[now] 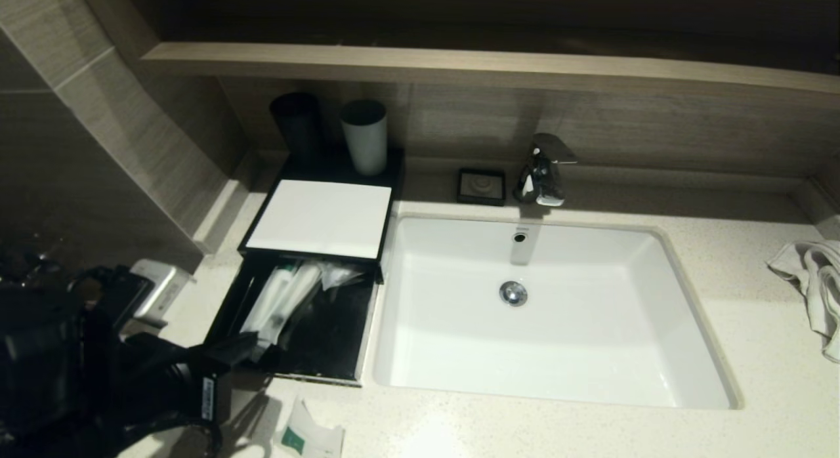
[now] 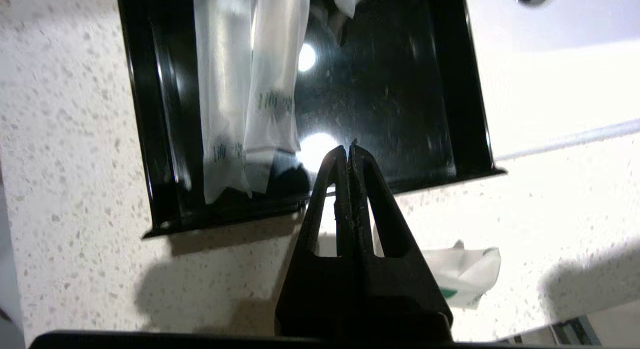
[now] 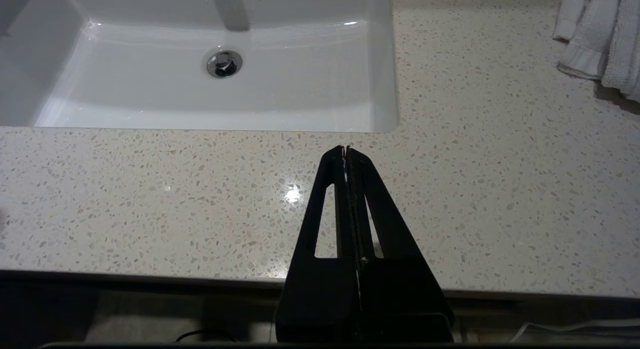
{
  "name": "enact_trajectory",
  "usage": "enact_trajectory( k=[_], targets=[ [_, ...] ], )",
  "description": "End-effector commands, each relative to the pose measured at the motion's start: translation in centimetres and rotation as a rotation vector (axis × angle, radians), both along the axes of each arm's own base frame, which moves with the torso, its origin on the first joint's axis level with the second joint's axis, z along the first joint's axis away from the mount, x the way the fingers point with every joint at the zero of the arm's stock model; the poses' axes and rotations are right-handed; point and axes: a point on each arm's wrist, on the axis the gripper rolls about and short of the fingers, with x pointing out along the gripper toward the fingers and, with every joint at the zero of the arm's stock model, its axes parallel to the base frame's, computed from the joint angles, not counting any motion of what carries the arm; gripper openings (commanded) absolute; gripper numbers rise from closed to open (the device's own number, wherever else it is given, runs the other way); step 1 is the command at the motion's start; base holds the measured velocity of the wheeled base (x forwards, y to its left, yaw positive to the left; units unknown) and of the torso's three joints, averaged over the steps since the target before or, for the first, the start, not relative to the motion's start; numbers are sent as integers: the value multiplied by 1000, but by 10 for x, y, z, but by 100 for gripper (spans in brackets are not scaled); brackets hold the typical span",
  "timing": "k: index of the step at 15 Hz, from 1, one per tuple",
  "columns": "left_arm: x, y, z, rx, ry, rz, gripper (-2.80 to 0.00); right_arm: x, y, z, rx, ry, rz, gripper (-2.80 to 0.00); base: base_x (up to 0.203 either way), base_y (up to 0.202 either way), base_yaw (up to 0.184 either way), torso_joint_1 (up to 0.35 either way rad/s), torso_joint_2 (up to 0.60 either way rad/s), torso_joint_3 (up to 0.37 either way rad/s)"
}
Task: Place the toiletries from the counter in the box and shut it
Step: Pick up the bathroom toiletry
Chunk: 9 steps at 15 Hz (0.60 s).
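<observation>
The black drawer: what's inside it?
Two long clear packets lie in the drawer, with another crumpled packet further back. Whatever sits beneath the white lid is hidden.

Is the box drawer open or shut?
Open. The drawer is pulled out from under the white lid, with packets lying inside.

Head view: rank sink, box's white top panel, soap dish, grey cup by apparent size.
1. Sink, largest by far.
2. White top panel of the box.
3. Grey cup.
4. Soap dish, smallest.
</observation>
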Motion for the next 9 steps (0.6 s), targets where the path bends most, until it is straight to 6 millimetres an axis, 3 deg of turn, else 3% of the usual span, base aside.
enact_trajectory(
  k=[1,9],
  targets=[
    [-1,0,-3,11,37,-20,-280,0,0,0,-1,2,0,-280,0,0,0,0,0,0],
    [-13,0,-18,-47,176,-252,-280,0,0,0,-1,2,0,-280,0,0,0,0,0,0]
  ],
)
